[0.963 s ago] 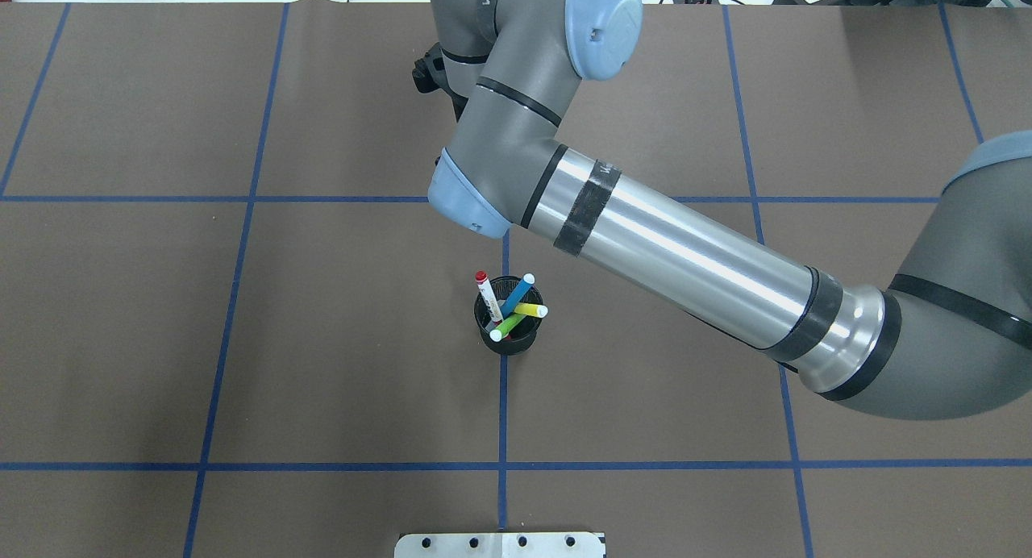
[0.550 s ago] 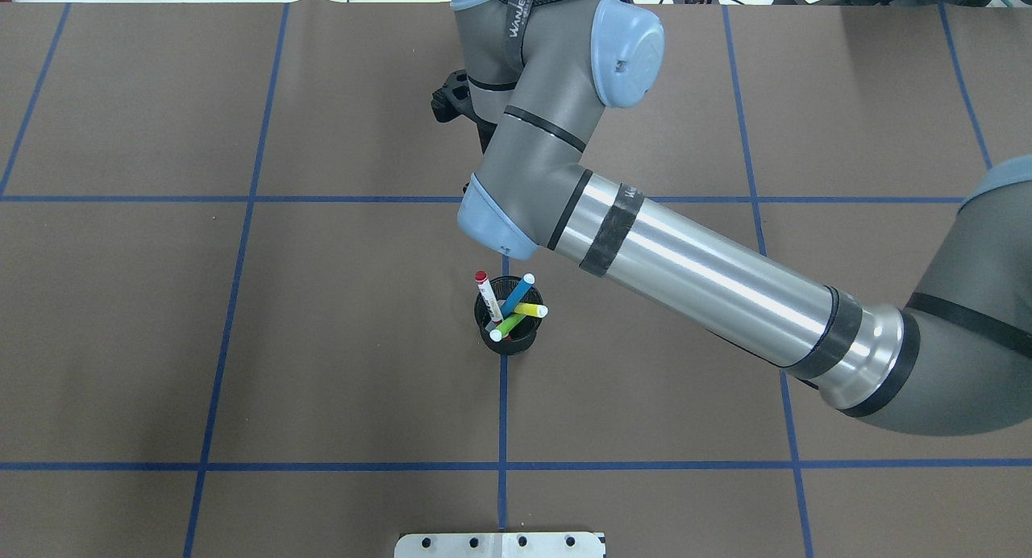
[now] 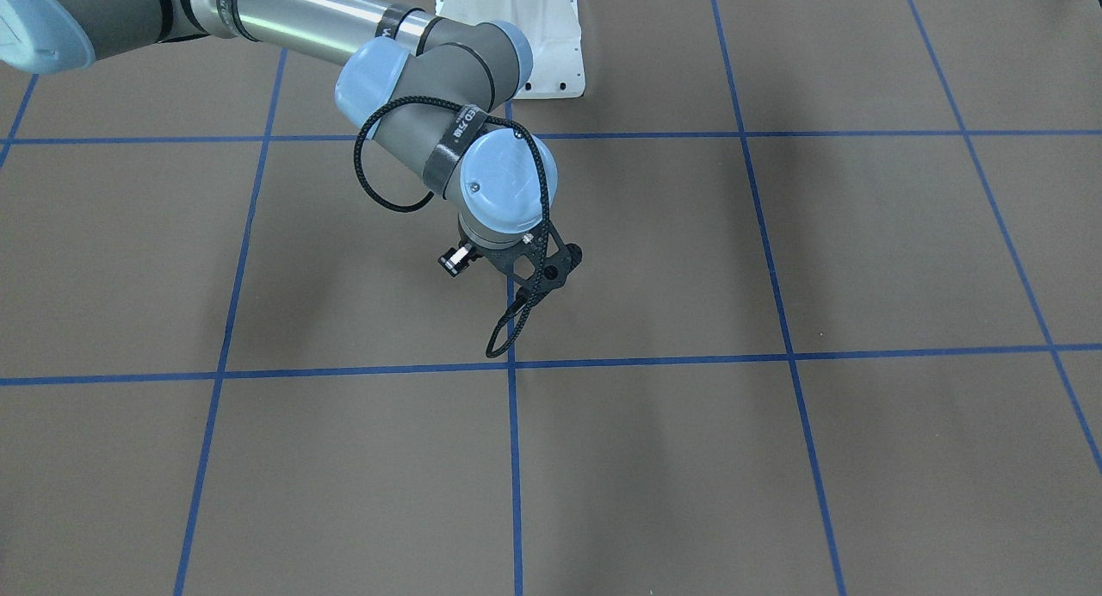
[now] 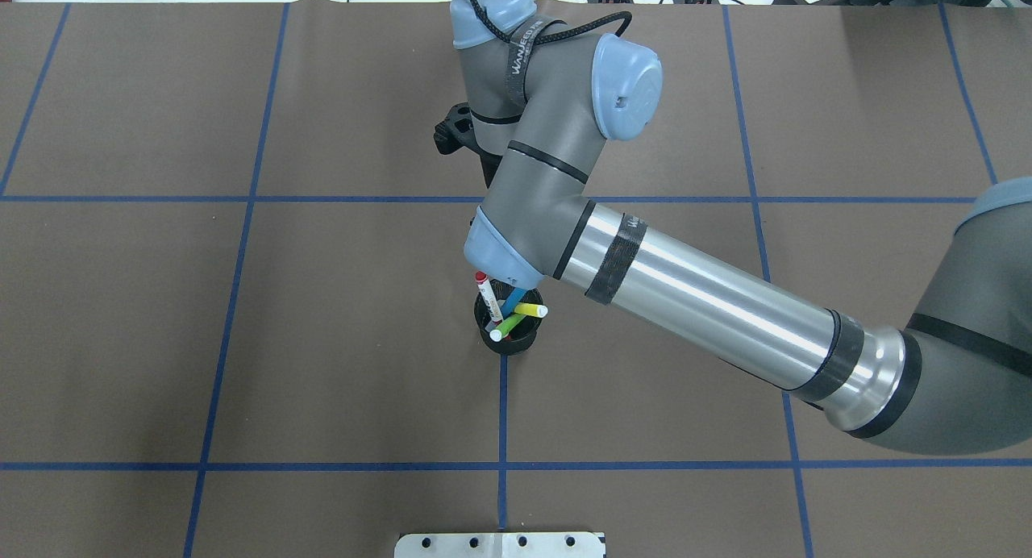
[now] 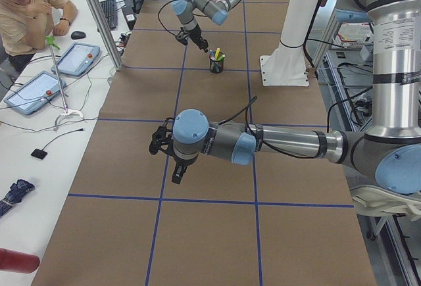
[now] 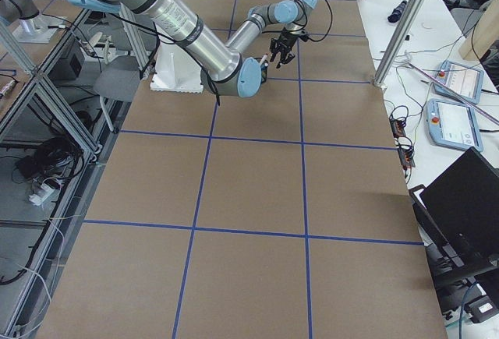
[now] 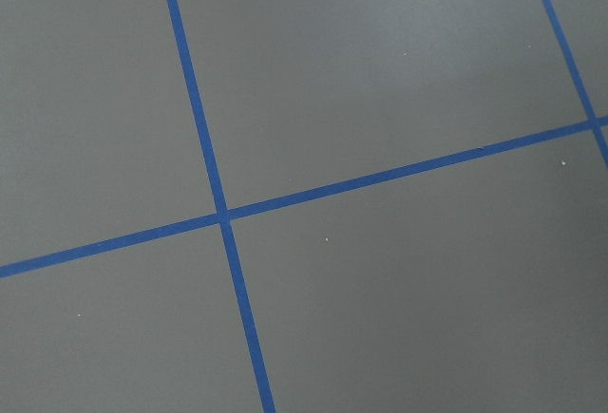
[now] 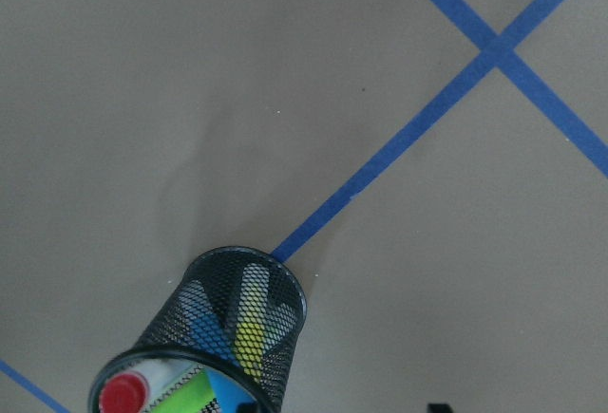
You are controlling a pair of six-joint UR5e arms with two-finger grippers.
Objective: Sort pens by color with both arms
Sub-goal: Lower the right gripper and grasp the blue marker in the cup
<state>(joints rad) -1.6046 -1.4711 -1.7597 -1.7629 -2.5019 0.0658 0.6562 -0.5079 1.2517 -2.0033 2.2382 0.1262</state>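
The long brown surface (image 4: 121, 340) is gridded with blue tape (image 4: 242, 300). A person (image 5: 26, 16) sits at a white side desk (image 5: 39, 141) along the edge opposite the robot.

One black mesh cup (image 4: 516, 346) stands well in from every edge and holds four in all: one blue pen (image 4: 513, 298), one green pen (image 4: 508, 326), one yellow pen (image 4: 528, 310) and one white pen (image 4: 487, 296), red-capped.

There are two arms. The right arm (image 4: 709, 308) hangs its right pincer (image 6: 279, 55) just past the cup, tips apart and empty. The left arm (image 5: 283, 143) holds its left pincer (image 5: 177, 173) over bare tape; I cannot tell its spread.

Right hand (image 5: 201, 43) (wrist (image 4: 556, 114) bent downward) hovers, partly open.
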